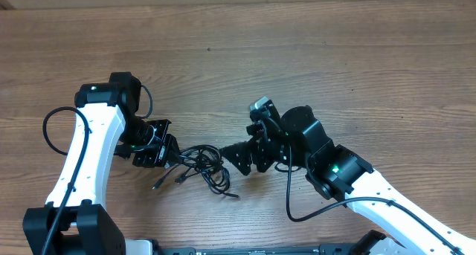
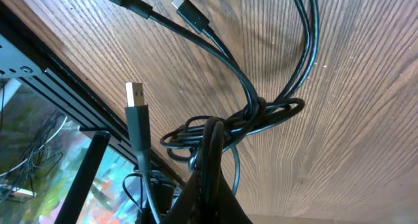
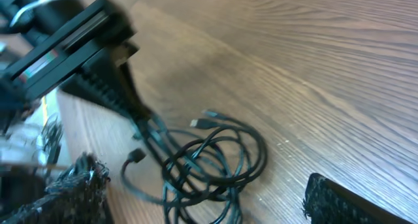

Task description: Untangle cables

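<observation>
The left arm (image 1: 88,147) reaches from the near edge of the table (image 1: 312,47) toward 12 o'clock. Its wrist then bends down toward 4 o'clock. The left tool (image 1: 165,155) is closed, pinching the cables (image 1: 201,166) at the 9 o'clock side of the bundle. In its wrist view the knot of black loops (image 2: 251,113) sits just ahead of the closed fingers (image 2: 206,185). A silver-tipped plug (image 2: 135,93) points toward 12 o'clock and a smaller plug (image 2: 189,12) lies at 11 o'clock. The bundle hangs in the air between the two tools. The right arm (image 1: 387,195) comes in from 4 o'clock and angles toward 10 o'clock. The right tool (image 1: 236,160) stands spread wide just beside the 3 o'clock edge of the bundle, with its fingers (image 3: 72,191) apart on either side of the loops (image 3: 209,162) and holding nothing.
</observation>
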Robot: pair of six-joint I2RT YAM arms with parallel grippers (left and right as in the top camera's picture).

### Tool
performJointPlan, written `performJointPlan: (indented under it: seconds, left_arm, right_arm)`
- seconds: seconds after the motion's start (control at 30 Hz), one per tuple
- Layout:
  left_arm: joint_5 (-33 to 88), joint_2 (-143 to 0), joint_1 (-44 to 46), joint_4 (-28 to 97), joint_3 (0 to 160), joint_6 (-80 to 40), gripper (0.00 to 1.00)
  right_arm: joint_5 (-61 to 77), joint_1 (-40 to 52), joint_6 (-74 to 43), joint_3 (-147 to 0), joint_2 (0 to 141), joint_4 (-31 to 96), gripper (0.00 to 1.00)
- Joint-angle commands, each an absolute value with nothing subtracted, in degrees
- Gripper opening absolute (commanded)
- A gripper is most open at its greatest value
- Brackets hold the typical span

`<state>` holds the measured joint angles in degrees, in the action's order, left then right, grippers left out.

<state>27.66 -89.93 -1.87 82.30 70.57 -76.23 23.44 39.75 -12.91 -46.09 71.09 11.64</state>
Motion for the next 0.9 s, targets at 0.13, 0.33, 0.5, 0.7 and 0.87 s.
performJointPlan:
  seconds: [0.13,0.33,0.5,0.7,0.87]
  left_arm:
    - [30.06,-90.35,-1.85,81.60,71.35,-75.16,0.04]
    - [31.90,-90.35,-1.85,80.93,71.35,-73.82,0.04]
    - [34.61,-90.35,-1.85,77.60,71.35,-67.59,0.04]
    - [35.53,-90.35,-1.85,77.32,71.35,-68.05,0.04]
    - [35.42,-90.35,-1.85,77.08,71.35,-71.57,0.04]
  right_arm:
    - [27.40,39.57,-4.40,-46.96,72.55,14.26,0.97]
    - [30.96,39.62,0.51,-46.96,76.77,15.64,0.97]
    - [30.96,39.62,0.49,-46.96,81.69,14.83,0.96]
    - [31.35,39.62,0.05,-46.96,84.55,14.44,0.91]
    - [32.64,39.62,0.08,-46.96,84.55,12.88,0.89]
